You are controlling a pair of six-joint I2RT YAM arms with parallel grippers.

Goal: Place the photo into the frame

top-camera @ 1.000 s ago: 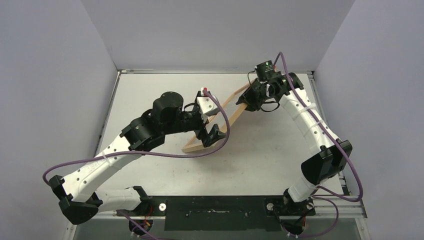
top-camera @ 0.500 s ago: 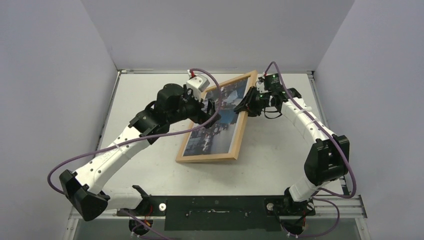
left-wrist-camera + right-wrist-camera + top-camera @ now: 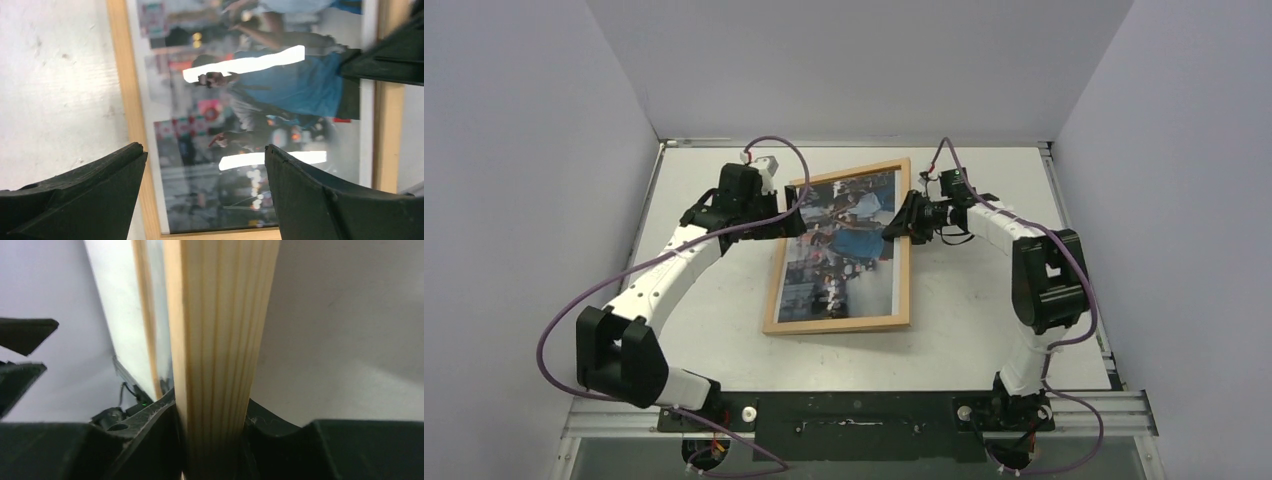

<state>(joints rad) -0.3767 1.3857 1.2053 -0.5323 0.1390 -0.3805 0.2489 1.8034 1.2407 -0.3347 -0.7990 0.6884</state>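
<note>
The light-wood frame is held tilted, face up, above the table with the photo showing inside it, the person in the blue shirt at its centre. My right gripper is shut on the frame's right bar, one jaw on each face of the wood. My left gripper is open just above the frame's left bar and the photo. Its jaws stand wide apart and hold nothing.
The white table is ringed by grey walls, with a raised rim along the far edge. Purple cables loop from both arms. The arm bases sit on the black rail at the near edge.
The frame has swung from edge-on to face up and come down toward the table. The left gripper has moved back to the frame's left bar. The right gripper stays clamped on the right bar.
</note>
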